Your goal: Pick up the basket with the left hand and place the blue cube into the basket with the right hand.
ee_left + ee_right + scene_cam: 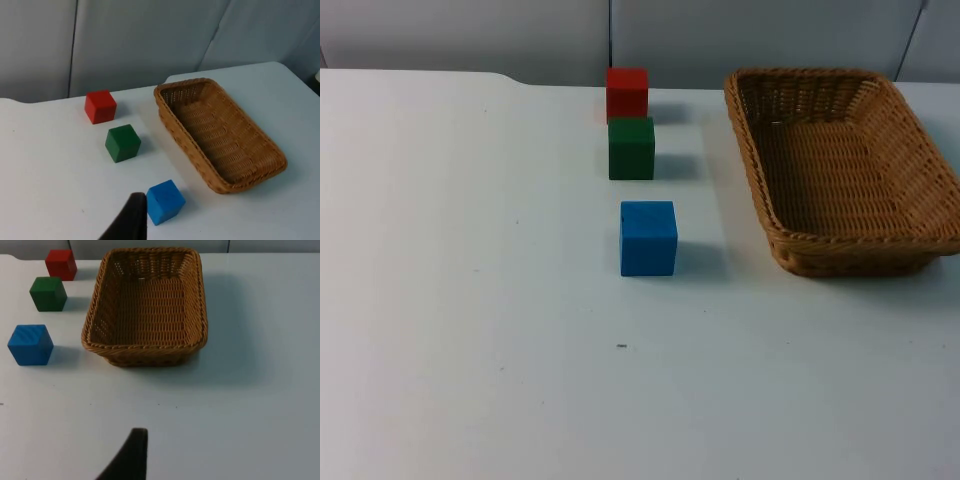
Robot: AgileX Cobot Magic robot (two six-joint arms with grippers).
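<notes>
Top view first: the wicker basket (842, 170) sits empty on the white table (470, 300), and the blue cube (648, 238) stands well clear of it, roughly at the basket's 8 o'clock. From the cube, the green cube (631, 148) lies at 12 o'clock with a gap between, and the red cube (627, 93) stands just beyond the green one, close to the grey partition wall (470, 30).

What could go wrong from here — mostly a matter of reach and crowding, as I judge it. The basket lies on the right arm's side of the table, yet the left arm has to lift it; crossing over, that arm could sweep through the line of cubes and knock the blue one out of place. A pinch on the woven rim may also slip or tip the basket if taken at a corner. For the right arm, the risk is closing on the green cube instead of the blue, or nudging the blue one while coming down.

Only the left arm has started. In the left wrist view the left gripper (131, 220) hangs above the table with the blue cube just beside its fingertip at about 2 o'clock and the basket farther off at 1 o'clock. In the right wrist view the right gripper (131, 455) waits with the basket near at 12 o'clock and the blue cube well apart at 10 o'clock. One fingertip of each is all there is to go on — whether either pair is spread or pressed together, I cannot tell.
</notes>
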